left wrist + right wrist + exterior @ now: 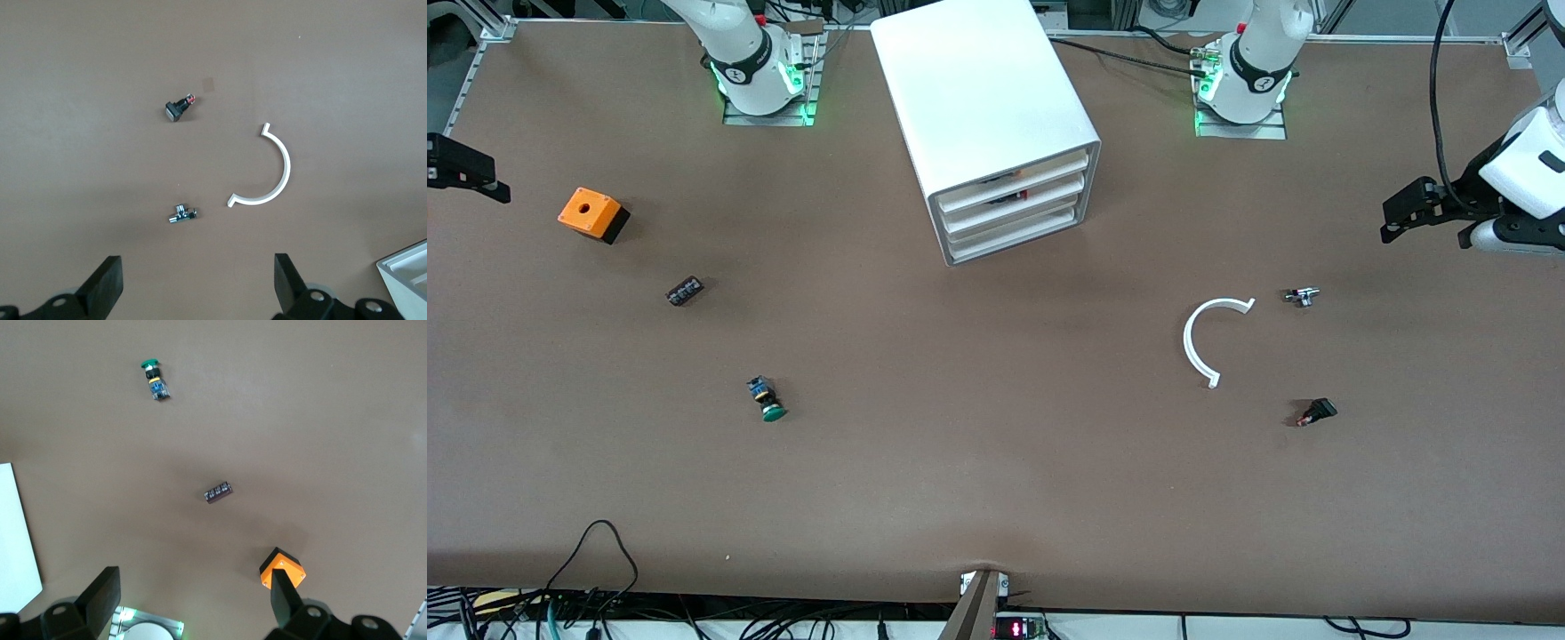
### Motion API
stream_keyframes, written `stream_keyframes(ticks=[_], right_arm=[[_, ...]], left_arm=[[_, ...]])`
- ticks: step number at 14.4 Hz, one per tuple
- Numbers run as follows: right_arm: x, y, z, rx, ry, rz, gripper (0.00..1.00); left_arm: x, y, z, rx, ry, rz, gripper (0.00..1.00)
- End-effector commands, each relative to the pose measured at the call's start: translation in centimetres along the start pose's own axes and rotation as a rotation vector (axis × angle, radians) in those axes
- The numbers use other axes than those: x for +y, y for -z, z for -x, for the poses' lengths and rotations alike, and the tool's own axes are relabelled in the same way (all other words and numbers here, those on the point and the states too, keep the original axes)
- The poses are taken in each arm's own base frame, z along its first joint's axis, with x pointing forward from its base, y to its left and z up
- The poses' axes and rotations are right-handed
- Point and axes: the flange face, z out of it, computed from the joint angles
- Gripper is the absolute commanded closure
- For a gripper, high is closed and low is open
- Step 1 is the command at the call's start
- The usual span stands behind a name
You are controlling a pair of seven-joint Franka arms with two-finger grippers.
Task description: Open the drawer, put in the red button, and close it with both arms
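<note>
Nothing is underway yet — the cabinet (996,124) is sitting with every drawer (1014,216) shut. No red-capped button is showing on the desk (996,462), only a green-capped one (767,399). Left gripper (1405,218) and right gripper (467,173) are waiting spread and empty — each well apart from the cabinet.
</note>
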Motion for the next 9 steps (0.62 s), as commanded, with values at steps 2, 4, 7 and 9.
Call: stream_keyframes(ticks=[2,4,7,9], right_arm=[[-1.8,-0.6,2.4,0.031,0.038,0.016,0.00],[-2.0,-0.2,2.8,0.008,0.035,0.004,0.00],[-2.0,-0.5,3.3,-0.030,0.038,-0.017,0.00],[-1.9,-0.6,3.0,-0.023,0.036,-0.014,0.00]], left_arm=[[-0.2,0.1,0.4,-0.021,-0.020,-0.007,0.00],[0.0,0.0,0.3,-0.023,-0.024,-0.007,0.00],[0.0,0.0,0.3,-0.023,-0.027,-0.009,0.00],[0.0,0.2,0.2,-0.023,-0.032,-0.026,0.00]])
